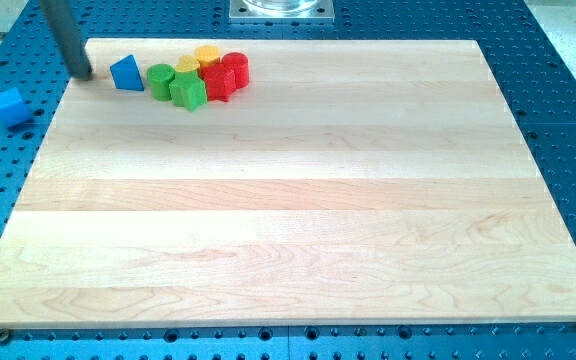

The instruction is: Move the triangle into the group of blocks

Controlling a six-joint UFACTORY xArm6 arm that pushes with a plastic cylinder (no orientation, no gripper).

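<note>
One gap left: blue triangle (126, 73) sits far-left, just left of the green cylinder (160, 79) and the group. My tip (85, 76), bare rod gripping nothing, is just left of it. Push straight right, slow, centred.

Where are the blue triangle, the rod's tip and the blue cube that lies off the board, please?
blue triangle (126, 73): camera view, on the middle of its front face.
my tip (84, 76): camera view, at the rod's very end, left of the triangle.
blue cube (9, 104): camera view, on its top face.
</note>
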